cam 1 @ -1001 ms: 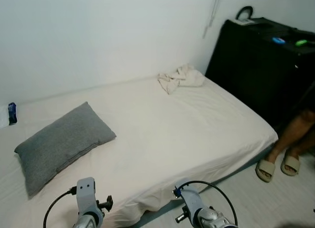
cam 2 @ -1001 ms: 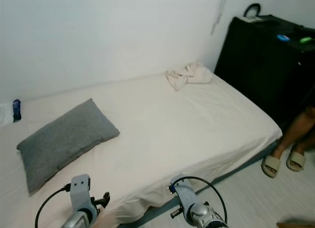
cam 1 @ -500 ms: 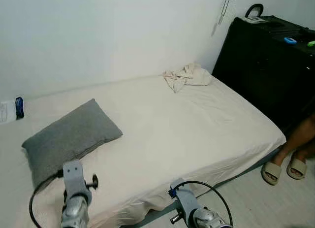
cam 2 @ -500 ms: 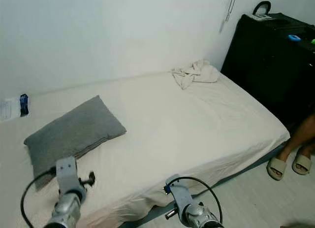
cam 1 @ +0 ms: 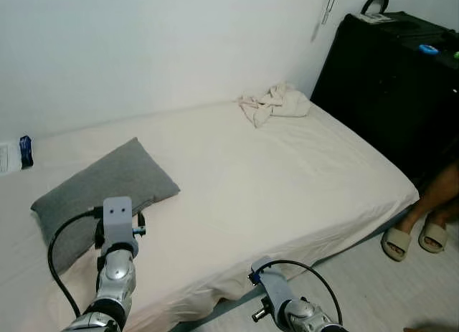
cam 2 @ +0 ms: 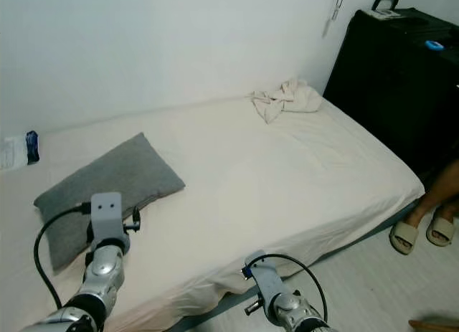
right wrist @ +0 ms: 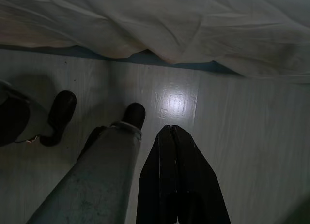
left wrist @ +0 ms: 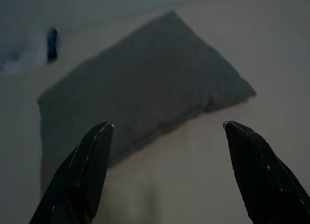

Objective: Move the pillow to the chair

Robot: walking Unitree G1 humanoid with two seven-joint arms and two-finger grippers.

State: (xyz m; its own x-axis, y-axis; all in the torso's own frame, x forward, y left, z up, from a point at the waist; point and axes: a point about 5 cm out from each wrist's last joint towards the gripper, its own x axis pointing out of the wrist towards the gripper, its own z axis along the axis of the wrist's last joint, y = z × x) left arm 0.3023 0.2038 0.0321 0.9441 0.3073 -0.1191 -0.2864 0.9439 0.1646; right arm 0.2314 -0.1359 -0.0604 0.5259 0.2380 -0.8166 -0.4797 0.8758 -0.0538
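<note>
At the far left a small blue item (cam 1: pixel 26 150) sits by the wall at the head of the bed (cam 1: pixel 287 181). Next comes the grey pillow (cam 1: pixel 100 192), lying flat on the sheet near the bed's left end, its long axis running on a slant from its near-left corner up to its far-right corner. The left tool (left wrist: pixel 167 132) is raised over the bed's near edge just on the robot's side of the pillow, fingers spread wide and empty; in the left wrist view the pillow lies straight ahead between the two black fingers, not yet touched, with its nearer long edge facing the tool. So the pillow lies forward and slightly left of that tool, and the left arm is clearly the nearer one; the reach likely needs only to go on ahead and down to the nearer edge. Further right, the right tool (right wrist: pixel 177 185) hangs low beside the bed over the floor (right wrist: pixel 252 137), fingers pressed together, holding nothing. A crumpled cloth (cam 1: pixel 272 102) lies at the bed's far right corner, beside a black cabinet (cam 1: pixel 387 81), and a person's sandalled feet (cam 1: pixel 412 239) rest on the floor at the right edge. No chair can be made out
</note>
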